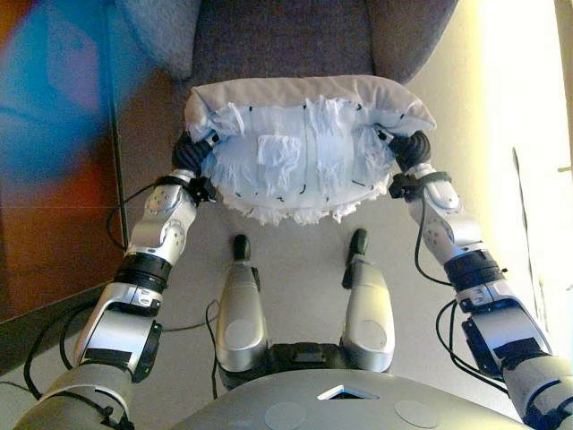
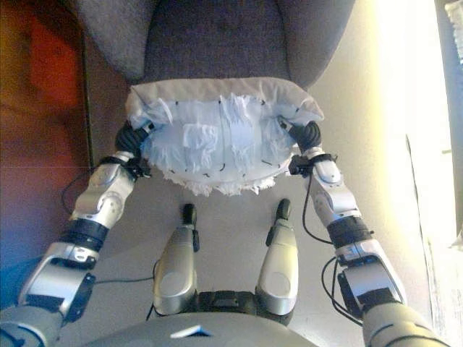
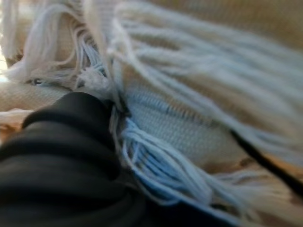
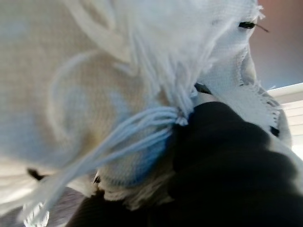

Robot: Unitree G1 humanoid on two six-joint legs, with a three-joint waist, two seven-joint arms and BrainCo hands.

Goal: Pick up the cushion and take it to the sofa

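A white cushion with fringed tassels and a beige upper edge is held up between my two hands, just in front of the grey sofa seat. My left hand presses against the cushion's left end and my right hand against its right end; their dark ribbed covers and a fingertip of each show. In the left wrist view the cover lies tight against woven cloth and tassels. The right wrist view shows the same: the cover against the cushion.
The sofa's padded arms flank the seat on both sides. A dark reddish wooden surface runs along the left. Pale floor lies under the cushion, and a bright sunlit strip is at the right.
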